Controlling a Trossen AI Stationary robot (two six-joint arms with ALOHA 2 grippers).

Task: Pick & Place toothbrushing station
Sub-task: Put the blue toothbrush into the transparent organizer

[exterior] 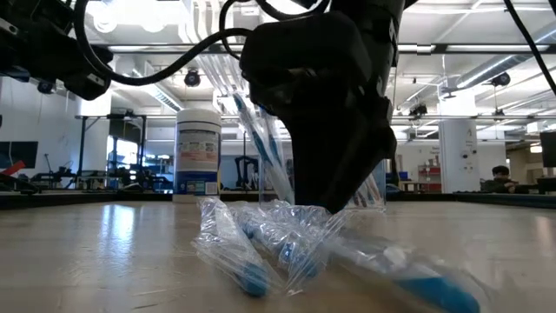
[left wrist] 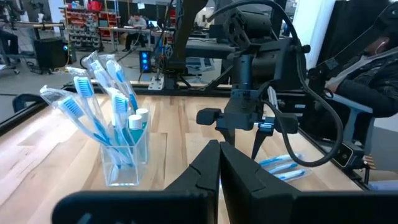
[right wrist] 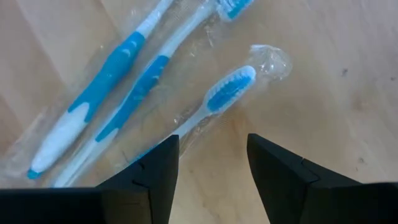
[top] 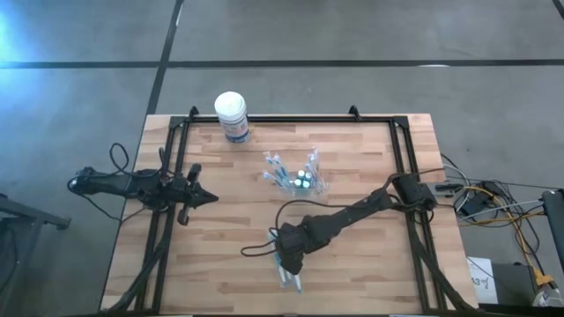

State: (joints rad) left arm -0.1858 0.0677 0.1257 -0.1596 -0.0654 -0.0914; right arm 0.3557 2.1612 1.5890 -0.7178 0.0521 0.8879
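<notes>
A: Toothbrushing station, position? Start from the front edge.

B: Nearest the front edge: wrapped blue-and-white toothbrushes flat on the wooden table. Right gripper just above them, fingers apart, nothing between.

A: And the station?

B: Behind the wrapped toothbrushes, mid-table, upright, clear, holding bagged brushes and small tubes.

A: Left gripper?

B: Well left of the station, fingers together, empty. White-lidded canister stands beyond the station, at the back-left.
</notes>
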